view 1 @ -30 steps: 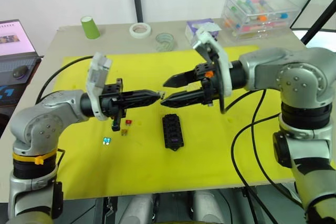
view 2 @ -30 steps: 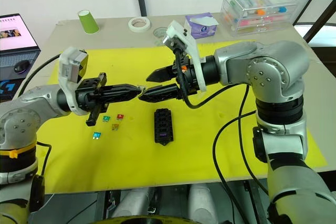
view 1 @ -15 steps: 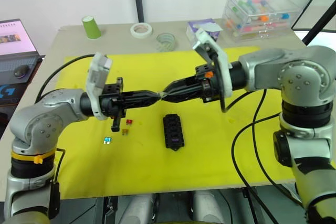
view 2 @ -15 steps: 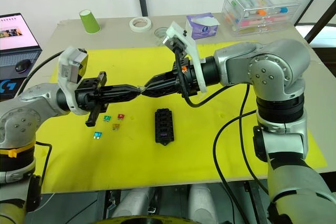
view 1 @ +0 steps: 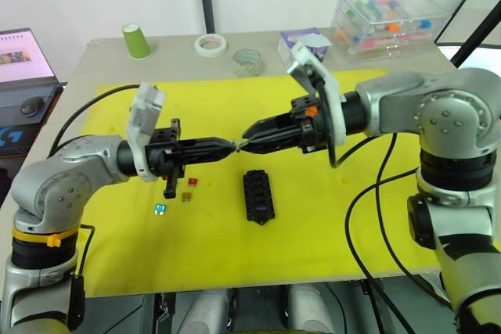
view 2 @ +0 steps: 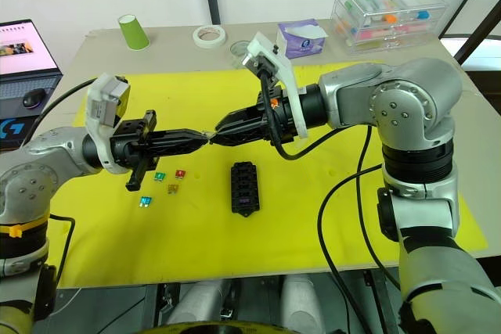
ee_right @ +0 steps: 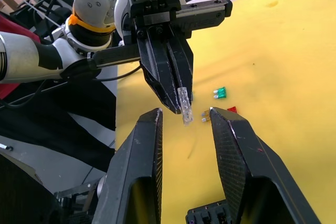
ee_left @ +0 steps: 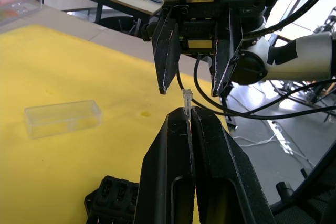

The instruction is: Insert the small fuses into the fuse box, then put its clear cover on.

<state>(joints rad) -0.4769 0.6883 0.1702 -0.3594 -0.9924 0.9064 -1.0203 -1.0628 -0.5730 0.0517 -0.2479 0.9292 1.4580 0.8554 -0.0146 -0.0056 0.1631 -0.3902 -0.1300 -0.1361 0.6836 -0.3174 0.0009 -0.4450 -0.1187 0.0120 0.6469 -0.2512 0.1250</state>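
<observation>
Right wrist view: left fingers (ee_right: 169,85) pinch clear fuse (ee_right: 184,104); right fingers (ee_right: 148,145) spread around it.

Both arms are raised in the middle of the frame, their forearms held roughly level and pointed at each other. The left gripper (view 1: 227,145) is closed, a small grey-clear blade fuse (ee_left: 187,99) being pinched at its fingertips. The right gripper (ee_right: 185,115) is held parted, its two black fingers (ee_right: 148,145) placed to either side of that fuse without touching it.
</observation>
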